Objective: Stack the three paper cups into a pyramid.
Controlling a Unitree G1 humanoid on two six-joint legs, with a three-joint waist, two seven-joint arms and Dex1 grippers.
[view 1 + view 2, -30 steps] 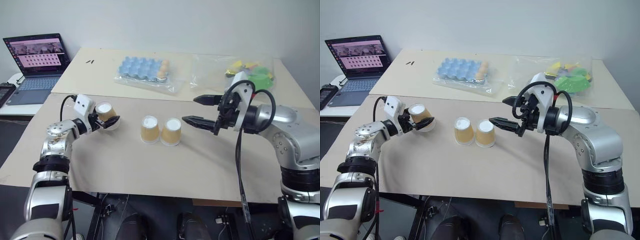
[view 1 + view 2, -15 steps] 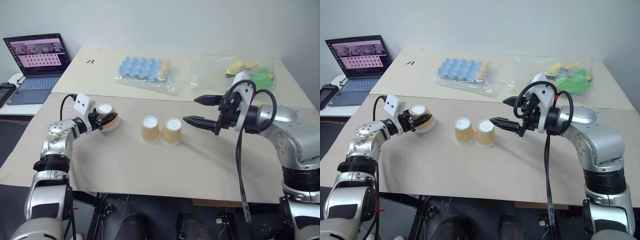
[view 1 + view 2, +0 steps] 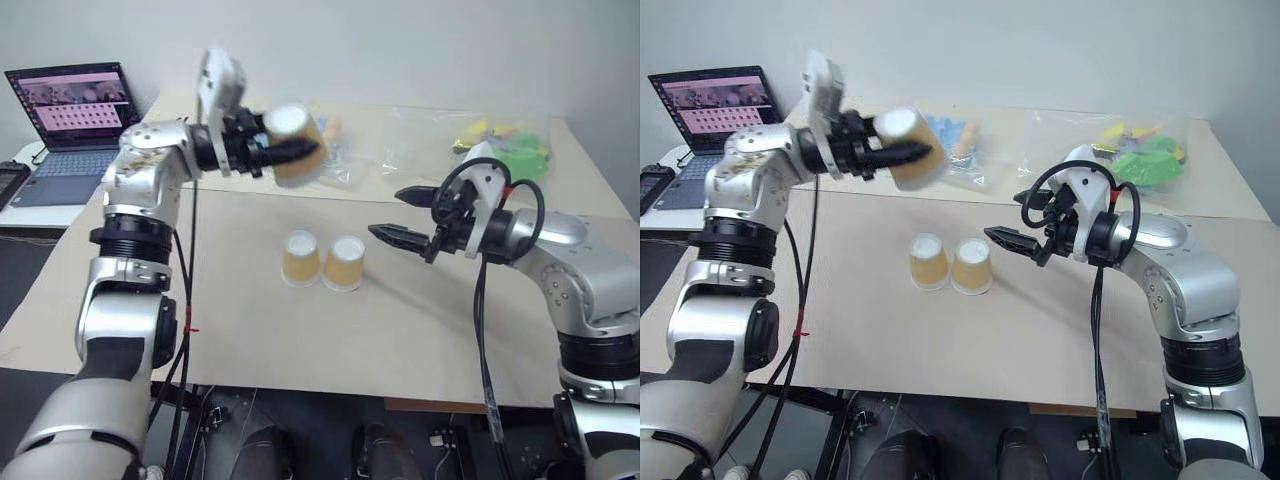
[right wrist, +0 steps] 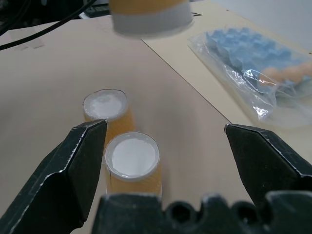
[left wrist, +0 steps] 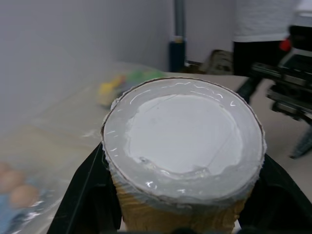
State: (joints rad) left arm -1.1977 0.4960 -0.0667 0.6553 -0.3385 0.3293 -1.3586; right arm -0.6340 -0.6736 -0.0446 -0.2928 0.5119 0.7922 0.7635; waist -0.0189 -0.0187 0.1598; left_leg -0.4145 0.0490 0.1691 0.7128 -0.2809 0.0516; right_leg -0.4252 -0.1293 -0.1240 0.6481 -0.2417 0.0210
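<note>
My left gripper [image 3: 288, 152], pinching the third tan-orange paper cup [image 3: 296, 142], now swings it up off the beige table [image 3: 300, 340] above the two upturned base cups [image 3: 322, 262], capping next, right gripper [image 3: 400, 215] spread idle.

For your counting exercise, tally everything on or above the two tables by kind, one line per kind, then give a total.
Paper cups: 3, two upside down side by side, one held up in the left gripper
Laptop: 1
Blue egg tray in a clear bag: 1
Clear bag of green and yellow items: 1
Total: 6
</note>
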